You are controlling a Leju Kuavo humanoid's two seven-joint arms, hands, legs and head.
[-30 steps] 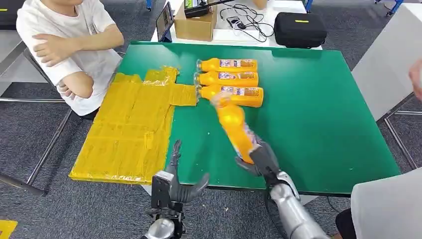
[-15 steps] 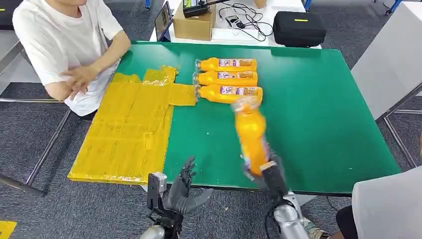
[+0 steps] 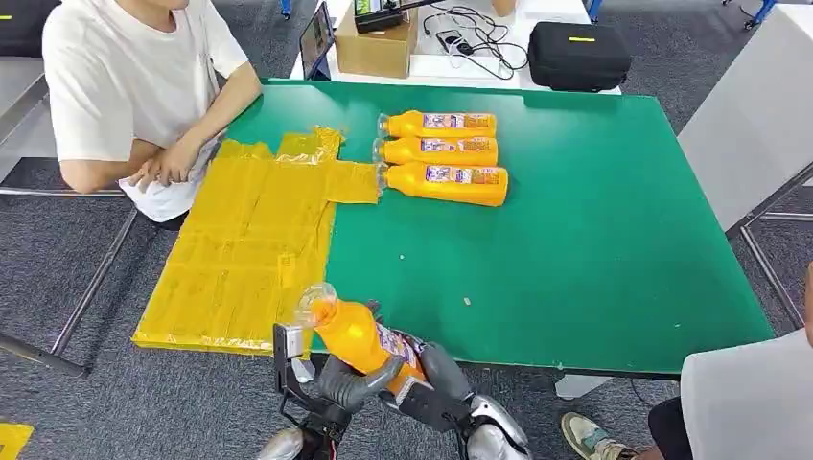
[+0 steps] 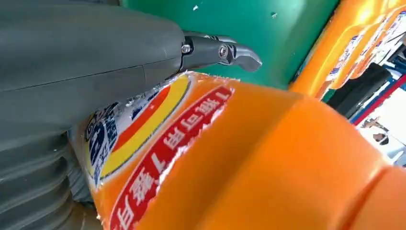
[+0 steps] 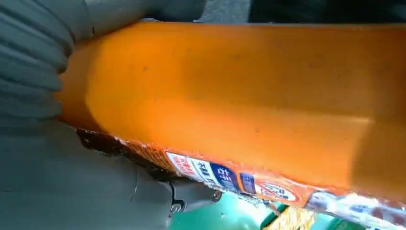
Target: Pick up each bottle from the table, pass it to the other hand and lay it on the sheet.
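**Orange bottle at the handover, both hands on it**

The right hand (image 3: 436,388) grasped the orange juice bottle (image 3: 360,335) around its lower body, at the near edge of the green surface (image 3: 594,259), with the bottle tilted so its clear cap end pointed up and toward the yellow sheet (image 3: 249,249). The left hand (image 3: 350,379) lay against the same bottle from the other side; in the left wrist view its grey thumb (image 4: 86,52) pressed along the label and a dark fingertip reached past the bottle's shoulder. Whether the left hand had fully closed could not be told, though it looked wrapped on the bottle. The right wrist view showed grey fingers (image 5: 33,62) curled over the orange body.

The step in hand looked like the pass itself, from right to left. The next move would call for a firm left grasp before the right let go, then a swing over to the sheet to lay the bottle flat.

Farther out, three more orange bottles (image 3: 441,153) lay side by side on the surface, just beside the sheet's far corner. A person in a white shirt (image 3: 134,86) sat at the sheet's far side, hands resting near its edge.
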